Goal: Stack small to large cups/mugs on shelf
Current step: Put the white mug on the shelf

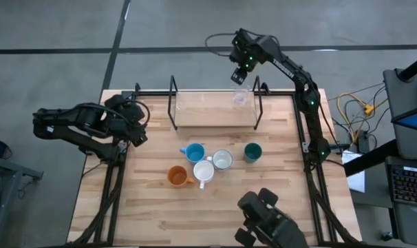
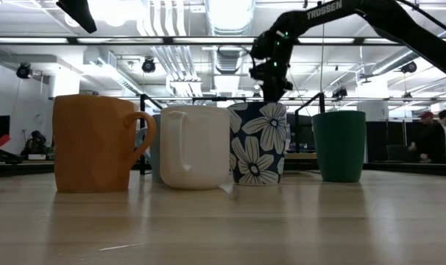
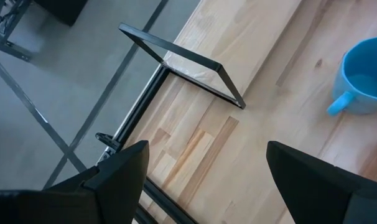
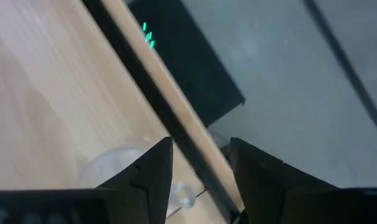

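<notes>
High view: right gripper point(image 1: 239, 76) above clear glass cup point(image 1: 240, 98) at shelf's point(image 1: 201, 110) 3 o'clock end, fingers parted, gripping nothing. Left gripper point(image 1: 141, 124) wide open, table's point(image 1: 160, 213) 9 o'clock edge. Five mugs point(image 1: 208, 164) clustered mid-table.

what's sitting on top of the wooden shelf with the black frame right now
One clear glass cup stands on the light wooden shelf, near its right end, below the right gripper. The rest of the board looks bare. The glass looks empty.

Pale matt wood table point(image 1: 160, 213), black metal-framed shelf point(image 1: 215, 110) (clear glass cup point(image 1: 240, 98)), glossy mugs point(image 2: 196, 147)
</notes>
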Robot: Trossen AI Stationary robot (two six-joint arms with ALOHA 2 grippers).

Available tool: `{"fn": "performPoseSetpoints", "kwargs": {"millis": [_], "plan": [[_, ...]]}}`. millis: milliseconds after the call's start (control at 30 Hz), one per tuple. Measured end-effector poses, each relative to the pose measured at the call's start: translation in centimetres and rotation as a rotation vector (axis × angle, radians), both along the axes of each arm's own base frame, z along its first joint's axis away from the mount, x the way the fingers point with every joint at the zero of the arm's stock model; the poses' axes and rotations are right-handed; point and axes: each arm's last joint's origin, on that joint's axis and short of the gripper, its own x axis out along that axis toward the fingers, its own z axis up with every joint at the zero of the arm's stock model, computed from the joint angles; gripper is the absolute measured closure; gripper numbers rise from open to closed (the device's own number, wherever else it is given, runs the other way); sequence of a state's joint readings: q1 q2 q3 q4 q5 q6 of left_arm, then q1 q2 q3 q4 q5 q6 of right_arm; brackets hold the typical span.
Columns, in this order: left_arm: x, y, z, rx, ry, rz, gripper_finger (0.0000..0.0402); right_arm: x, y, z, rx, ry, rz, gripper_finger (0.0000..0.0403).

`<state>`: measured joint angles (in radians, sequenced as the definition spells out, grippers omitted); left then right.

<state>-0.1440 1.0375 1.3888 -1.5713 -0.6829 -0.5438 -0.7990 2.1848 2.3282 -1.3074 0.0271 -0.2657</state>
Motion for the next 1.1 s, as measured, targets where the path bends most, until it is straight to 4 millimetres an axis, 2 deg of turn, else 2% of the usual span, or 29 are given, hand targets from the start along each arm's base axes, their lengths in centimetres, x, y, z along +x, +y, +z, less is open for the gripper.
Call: {"fn": "performPoseSetpoints", "kwargs": {"millis": [133, 300, 500, 633, 733, 833, 933, 1100], "plan": [[-0.3, 0.0, 0.1, -0.009, -0.021, 0.012, 0.0091, -0.2, 1.6, 2.9, -0.016, -0.103, 0.024, 0.0248], [-0.8, 0.1, 0.2, -0.022, -0.042, 0.017, 0.0091, 0.5, 6.9, 6.8, 0.085, -0.277, 0.212, 0.0248], [-1.2, 0.2, 0.3, -0.031, -0.068, 0.037, 0.0091, 0.3, 16.2, 12.1, 0.044, -0.370, 0.446, 0.0248], [-1.6, 0.3, 0.5, -0.009, -0.098, 0.062, 0.0091, -0.8, 22.9, 14.1, 0.063, -0.378, 0.535, 0.0257], [-2.3, 0.4, 0.6, -0.017, -0.123, 0.064, 0.0091, -2.2, 27.8, 14.2, 0.034, -0.343, 0.577, 0.0268], [-2.9, 0.4, 0.8, -0.031, -0.145, 0.060, 0.0091, -3.2, 31.6, 13.1, -0.031, -0.311, 0.589, 0.0277], [-3.2, 0.5, 0.9, -0.037, -0.160, 0.059, 0.0091, -4.1, 33.9, 11.1, -0.083, -0.273, 0.552, 0.0284], [-2.9, 0.4, 0.8, -0.059, -0.161, 0.051, 0.0091, -6.4, 35.9, 7.2, -0.120, -0.218, 0.473, 0.0283]]}}
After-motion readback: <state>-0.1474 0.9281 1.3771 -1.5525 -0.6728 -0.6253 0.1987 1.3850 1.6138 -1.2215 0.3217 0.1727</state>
